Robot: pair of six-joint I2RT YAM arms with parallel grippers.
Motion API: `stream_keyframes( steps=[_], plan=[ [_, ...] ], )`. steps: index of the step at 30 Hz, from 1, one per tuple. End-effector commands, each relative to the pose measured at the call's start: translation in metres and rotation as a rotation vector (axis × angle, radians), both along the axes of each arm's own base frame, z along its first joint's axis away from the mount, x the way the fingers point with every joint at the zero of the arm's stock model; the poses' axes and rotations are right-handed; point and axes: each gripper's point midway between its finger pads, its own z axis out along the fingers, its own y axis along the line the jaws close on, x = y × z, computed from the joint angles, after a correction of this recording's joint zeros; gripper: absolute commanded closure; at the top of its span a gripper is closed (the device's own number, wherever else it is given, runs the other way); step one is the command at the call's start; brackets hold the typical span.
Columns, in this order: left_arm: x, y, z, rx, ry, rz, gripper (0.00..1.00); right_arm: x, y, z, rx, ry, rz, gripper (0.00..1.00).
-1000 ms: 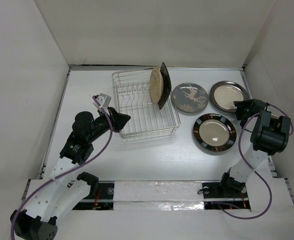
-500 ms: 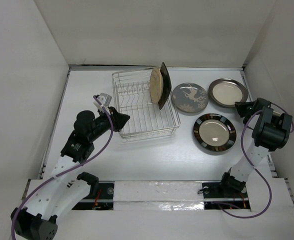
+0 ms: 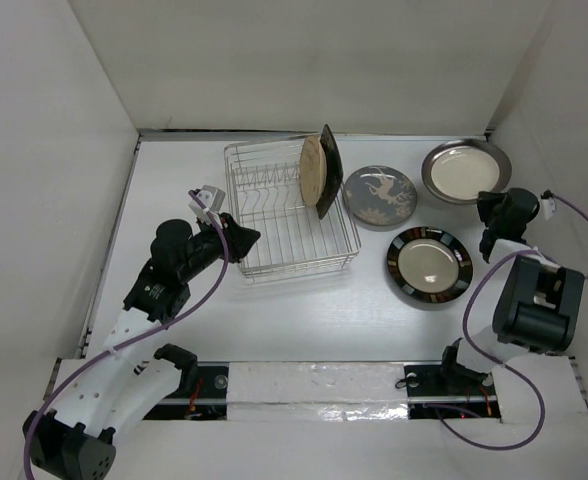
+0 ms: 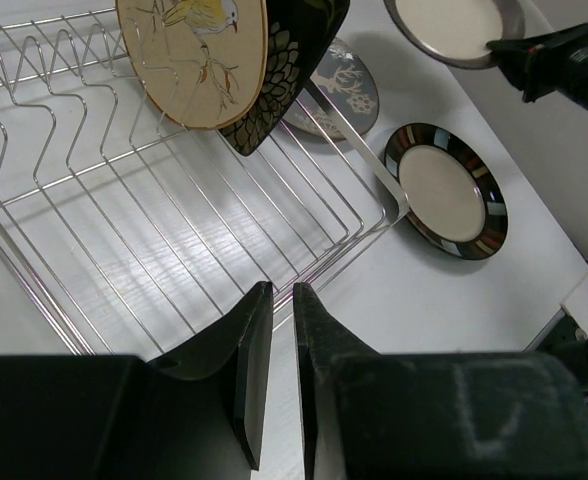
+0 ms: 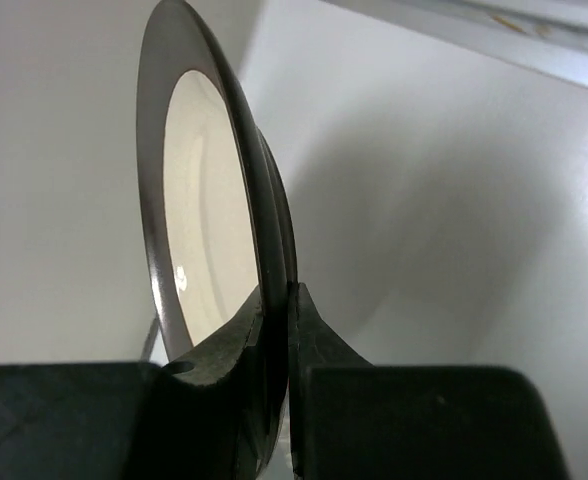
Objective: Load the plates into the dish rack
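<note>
Grey-rimmed cream round plate (image 5: 209,230): clamped at its rim by the right gripper (image 5: 277,300), fingers closed on the edge. In the right wrist view the plate is seen almost edge-on, standing out ahead of the fingers. Whether it is fully off the white bench (image 3: 304,320) cannot be told.

Silver wire dish rack (image 3: 292,268): well apart from the right gripper, off to its left. The tan round plate (image 3: 311,172) and the dark squarish floral plate (image 3: 328,170) stand upright in it, leaning together at the end of the rack nearer that gripper.

Between the right gripper and the rack, flat on the bench: the grey plate with white branch motif (image 3: 380,196). The black-rimmed cream plate (image 3: 429,267) lies near the gripper, on its near-left side.

Left gripper (image 4: 274,340): jaws drawn to a narrow slit, nothing seen between them, tips in the air well above the rack. They pinch no wire.

Judgement: two of five plates are loaded, and the step in hand is the pick-up of the third. The next move calls for carrying the held plate leftward over the two flat plates. It should then be turned on edge and lowered into a free slot beside the floral plate without knocking the leaning pair. The left gripper hovers idle above the rack.
</note>
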Motion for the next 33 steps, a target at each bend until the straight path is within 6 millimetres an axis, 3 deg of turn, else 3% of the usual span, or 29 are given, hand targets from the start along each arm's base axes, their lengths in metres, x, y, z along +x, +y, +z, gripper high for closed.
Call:
stream_keyframes(
  steps=[1, 2, 4, 5, 7, 8, 9, 10, 11, 12, 13, 14, 15, 16, 17, 18, 19, 21, 22, 23, 24, 25, 27, 28, 30, 31, 33],
  plan=[
    [0.002, -0.001, 0.019, -0.011, -0.062, -0.004, 0.88, 0.006, 0.000, 0.159, -0.229, -0.366, -0.063, 1.00],
    [0.002, -0.001, 0.020, -0.012, -0.064, -0.006, 0.88, -0.001, 0.015, 0.183, -0.262, -0.399, -0.047, 1.00],
    [0.001, -0.001, 0.021, -0.013, -0.066, -0.007, 0.87, -0.009, 0.025, 0.215, -0.366, -0.411, -0.069, 1.00],
    [0.001, -0.001, 0.020, -0.013, -0.066, -0.007, 0.87, -0.015, 0.045, 0.234, -0.400, -0.426, -0.058, 1.00],
    [0.000, 0.000, 0.024, -0.018, -0.079, -0.001, 0.86, -0.018, 0.068, 0.257, -0.505, -0.421, -0.023, 1.00],
    [-0.001, 0.001, 0.028, -0.019, -0.088, 0.003, 0.86, -0.019, 0.080, 0.278, -0.538, -0.434, -0.004, 1.00],
    [-0.001, 0.004, 0.029, -0.019, -0.092, 0.015, 0.85, -0.018, 0.107, 0.290, -0.555, -0.451, 0.043, 1.00],
    [-0.002, 0.010, 0.037, -0.027, -0.121, 0.047, 0.85, -0.017, 0.118, 0.298, -0.612, -0.440, 0.065, 1.00],
    [-0.002, 0.014, 0.042, -0.033, -0.138, 0.069, 0.85, -0.020, 0.131, 0.320, -0.639, -0.462, 0.082, 1.00],
    [-0.003, 0.018, 0.046, -0.039, -0.157, 0.091, 0.85, -0.020, 0.156, 0.329, -0.649, -0.471, 0.123, 1.00],
    [-0.004, 0.026, 0.055, -0.051, -0.187, 0.133, 0.85, -0.018, 0.168, 0.345, -0.704, -0.459, 0.140, 1.00],
    [-0.005, 0.030, 0.059, -0.056, -0.200, 0.151, 0.85, -0.013, 0.181, 0.332, -0.733, -0.415, 0.177, 1.00],
    [-0.005, 0.033, 0.059, -0.056, -0.203, 0.168, 0.85, -0.016, 0.190, 0.358, -0.747, -0.443, 0.166, 1.00],
    [-0.007, 0.038, 0.065, -0.063, -0.221, 0.187, 0.84, -0.009, 0.220, 0.353, -0.798, -0.417, 0.229, 1.00],
    [-0.008, 0.039, 0.067, -0.067, -0.228, 0.192, 0.84, -0.008, 0.231, 0.354, -0.828, -0.393, 0.247, 1.00],
    [-0.007, 0.042, 0.068, -0.069, -0.232, 0.204, 0.84, -0.013, 0.234, 0.377, -0.837, -0.405, 0.205, 1.00],
    [-0.007, 0.042, 0.068, -0.069, -0.232, 0.203, 0.84, -0.015, 0.255, 0.381, -0.885, -0.401, 0.233, 1.00],
    [-0.006, 0.041, 0.066, -0.067, -0.226, 0.196, 0.83, -0.003, 0.277, 0.376, -0.929, -0.351, 0.268, 1.00],
    [-0.007, 0.040, 0.066, -0.067, -0.226, 0.189, 0.83, -0.008, 0.283, 0.399, -0.959, -0.375, 0.262, 1.00],
    [-0.007, 0.039, 0.067, -0.068, -0.227, 0.186, 0.83, -0.008, 0.301, 0.397, -0.983, -0.359, 0.302, 1.00],
    [-0.007, 0.039, 0.067, -0.068, -0.227, 0.187, 0.82, 0.005, 0.316, 0.383, -1.014, -0.308, 0.316, 1.00],
    [-0.007, 0.040, 0.067, -0.068, -0.229, 0.192, 0.82, 0.002, 0.320, 0.401, -1.018, -0.322, 0.298, 1.00],
    [-0.006, 0.041, 0.066, -0.065, -0.224, 0.198, 0.82, 0.009, 0.351, 0.384, -1.109, -0.256, 0.331, 1.00],
    [-0.006, 0.041, 0.065, -0.064, -0.221, 0.198, 0.82, 0.006, 0.351, 0.390, -1.142, -0.229, 0.292, 1.00],
    [-0.007, 0.041, 0.066, -0.066, -0.225, 0.195, 0.82, 0.006, 0.367, 0.384, -1.173, -0.195, 0.290, 1.00],
    [-0.008, 0.042, 0.068, -0.068, -0.230, 0.200, 0.82, 0.018, 0.377, 0.370, -1.197, -0.162, 0.294, 1.00],
    [-0.008, 0.043, 0.069, -0.067, -0.233, 0.206, 0.82, 0.020, 0.385, 0.367, -1.237, -0.124, 0.307, 1.00]
  ],
)
